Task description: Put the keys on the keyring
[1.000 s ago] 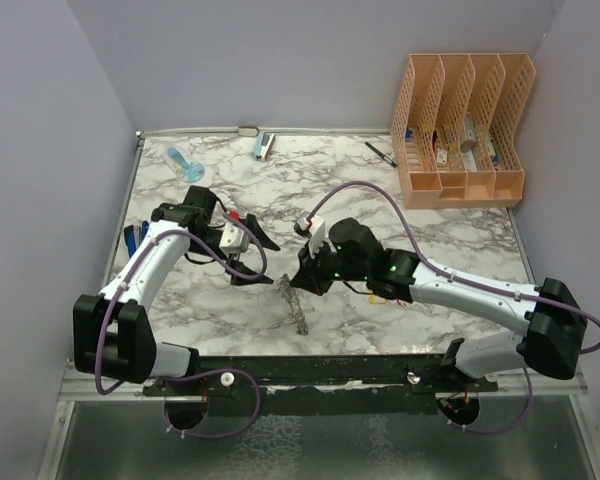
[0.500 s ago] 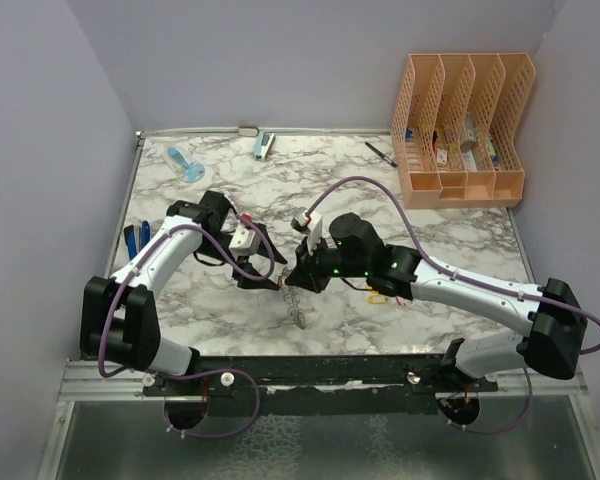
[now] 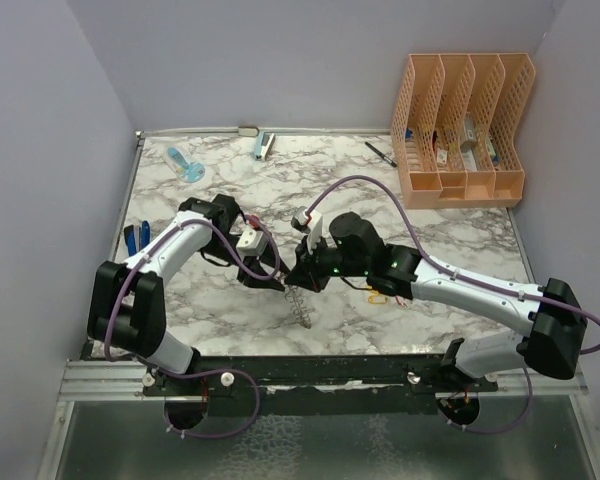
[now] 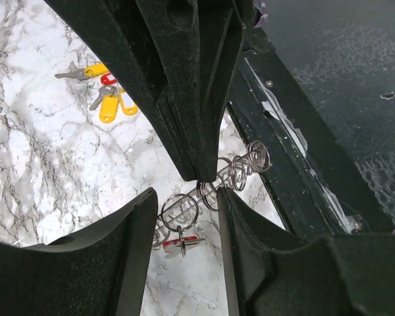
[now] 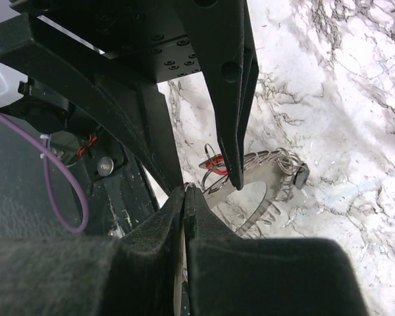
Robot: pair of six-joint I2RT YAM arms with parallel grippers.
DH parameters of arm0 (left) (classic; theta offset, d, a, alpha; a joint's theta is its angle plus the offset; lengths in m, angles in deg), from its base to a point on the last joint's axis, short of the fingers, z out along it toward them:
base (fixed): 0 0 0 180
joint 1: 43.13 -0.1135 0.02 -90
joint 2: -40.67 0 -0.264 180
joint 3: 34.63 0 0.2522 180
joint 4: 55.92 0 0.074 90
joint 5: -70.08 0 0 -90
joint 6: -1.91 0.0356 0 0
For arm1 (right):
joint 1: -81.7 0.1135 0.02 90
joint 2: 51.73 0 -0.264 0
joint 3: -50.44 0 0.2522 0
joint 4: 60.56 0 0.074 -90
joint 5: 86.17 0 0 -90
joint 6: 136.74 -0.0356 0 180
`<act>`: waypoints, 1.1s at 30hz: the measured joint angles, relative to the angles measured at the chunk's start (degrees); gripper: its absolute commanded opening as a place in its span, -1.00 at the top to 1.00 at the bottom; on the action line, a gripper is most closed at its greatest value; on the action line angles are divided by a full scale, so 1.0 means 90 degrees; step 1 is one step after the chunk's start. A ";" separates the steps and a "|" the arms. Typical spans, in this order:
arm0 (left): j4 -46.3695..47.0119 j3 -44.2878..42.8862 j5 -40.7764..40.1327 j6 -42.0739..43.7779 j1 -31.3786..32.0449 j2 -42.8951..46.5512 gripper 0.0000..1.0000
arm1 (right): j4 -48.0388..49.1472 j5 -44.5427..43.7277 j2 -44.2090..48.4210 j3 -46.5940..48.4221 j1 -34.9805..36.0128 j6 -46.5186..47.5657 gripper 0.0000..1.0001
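Marble tabletop (image 3: 310, 170), right pincer (image 5: 185, 192) pinched tight on keyring (image 5: 266, 158), left pincer (image 4: 186, 197) parted astride its coils, one red-tagged key at the coils, other keys (image 4: 108, 105) well apart

This is looking like a robotics lab cell dressed up as an office desk. Plain lilac walls (image 3: 280, 60) are boxing in a marble-patterned counter (image 3: 450, 245) on three sides. Two robot arms, the left arm (image 3: 170, 258) and the right arm (image 3: 470, 290), are sitting bolted to a black rail (image 3: 320, 368) at its near edge, trailing purple cables (image 3: 355, 181). Office things are lying about: a peach file organiser (image 3: 462, 130) is standing in the far right corner, and a stapler (image 3: 264, 146), a black pen (image 3: 381, 153) and plastic-tagged keys (image 4: 110, 105) are resting on the marble
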 measured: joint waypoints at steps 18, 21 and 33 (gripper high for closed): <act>-0.1001 -0.0177 0.0194 0.1059 0.0085 -0.0350 1.00 | -0.0085 0.0029 0.0000 0.0000 -0.0024 -0.0041 0.98; -0.1001 -0.0177 0.0197 0.1059 0.0087 -0.0359 1.00 | -0.0165 0.0036 0.0000 -0.0005 -0.0029 -0.0044 0.98; -0.1037 -0.0177 0.0255 0.1088 0.0219 -0.0362 0.99 | -0.0163 0.0036 0.0204 -0.0155 -0.0029 -0.0061 0.98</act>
